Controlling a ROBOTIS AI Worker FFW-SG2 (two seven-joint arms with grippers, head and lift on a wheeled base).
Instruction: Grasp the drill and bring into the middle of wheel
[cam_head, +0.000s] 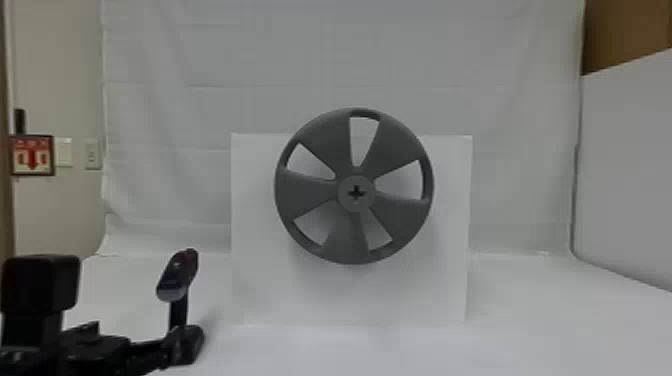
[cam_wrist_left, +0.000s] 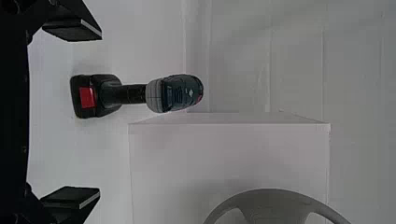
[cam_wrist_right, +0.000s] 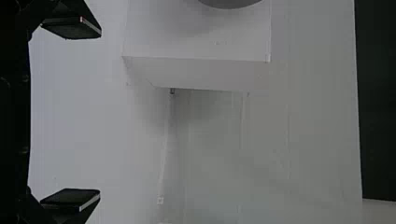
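Left gripper (cam_wrist_left: 100, 113) is facing the cordless drill (cam_wrist_left: 130, 94), fingers spread wide, nothing between the pads. Drill is standing upright on its battery base (cam_wrist_left: 96, 96) on the tabletop (cam_head: 530, 320), just left of the white box (cam_head: 260, 295) that is carrying the spoked wheel (cam_head: 303, 192). Right gripper (cam_wrist_right: 100, 112) is waiting on the box's right side, fingers also spread.

Step in hand, my read: lining up and closing in for the grasp. Handle is lying off the midline, toward the finger farther from the box, so nudging outward a bit should be centering it before closing. Want the pads meeting the slim grip, between the motor housing and the battery; catching the battery edge risks tipping the drill. Straddle evenly, then close gently, so neither finger is pushing it over.

Weight is probably sitting top and bottom, so expect twisting if gripped loosely. Lift straight up before heading for the hub (cam_head: 356, 206); the box edge is close by. Can't make out the chuck, so check its aim after lifting.
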